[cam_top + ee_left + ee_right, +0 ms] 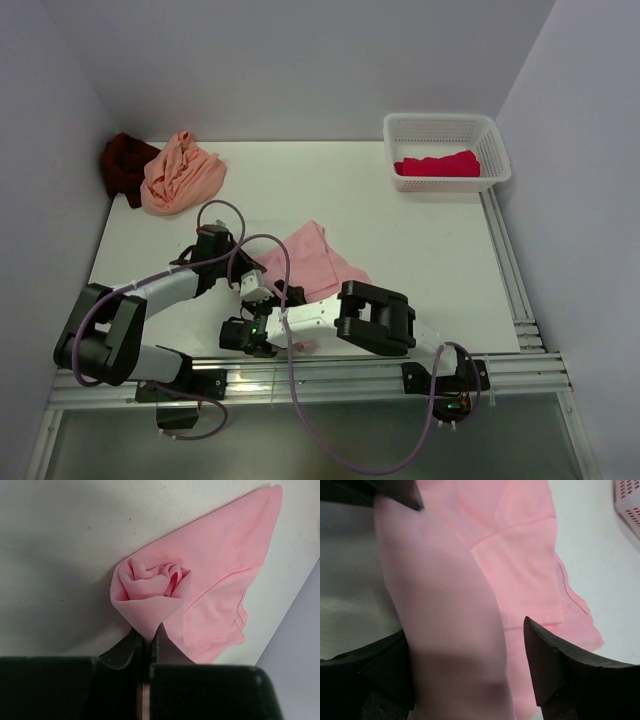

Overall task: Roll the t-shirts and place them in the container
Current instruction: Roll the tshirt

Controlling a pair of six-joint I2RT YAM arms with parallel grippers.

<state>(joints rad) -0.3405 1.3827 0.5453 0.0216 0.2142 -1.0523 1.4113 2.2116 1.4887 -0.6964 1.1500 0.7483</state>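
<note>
pinching the rolled end of the light pink shirt [220, 565] in the closed left gripper [147, 632], near the front middle of the table [300, 190]. straddling that roll with the wide-open right gripper [465, 630], gripping nothing. sharing the table with a peach shirt [180, 175] and maroon shirt [122, 160] far left, and a crimson shirt [437, 163] in the basket [440, 120] far right.

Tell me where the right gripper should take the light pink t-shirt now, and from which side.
Take the light pink t-shirt on its thick rolled part, from the front at a low slant, the right gripper set across the roll. Its open jaws straddle that tube now. The left gripper pinches the spiral end, so probably stay clear of it.
</note>
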